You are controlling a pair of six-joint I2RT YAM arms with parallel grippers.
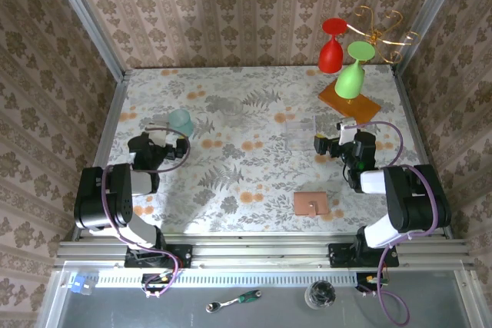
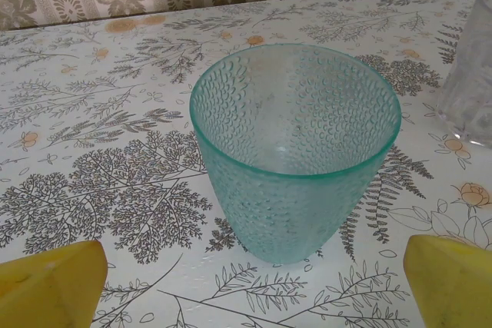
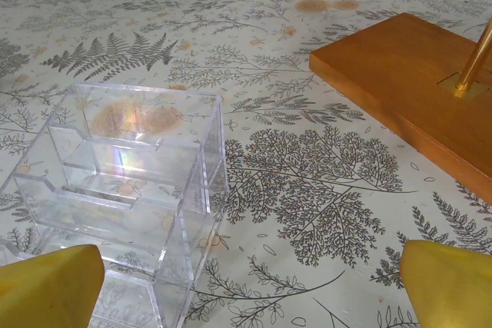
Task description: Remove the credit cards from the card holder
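Tan leather faces up on the card holder [image 1: 311,204], which lies flat on the floral table [image 1: 246,90] at about five o'clock from its middle, near the front edge and well apart from both arms' fingers. My left gripper [image 2: 251,286] stands wide at nine o'clock. Its yellow fingertips [image 2: 50,286] are spread either side of a dimpled teal cup [image 2: 296,151] without touching it. My right gripper [image 3: 247,286] is just as wide at three o'clock and holds nothing. A clear acrylic organiser [image 3: 131,182] sits just left of it at nine o'clock, and a wooden slab [image 3: 415,82] at one o'clock. From the right gripper, the card holder sits at roughly seven o'clock.
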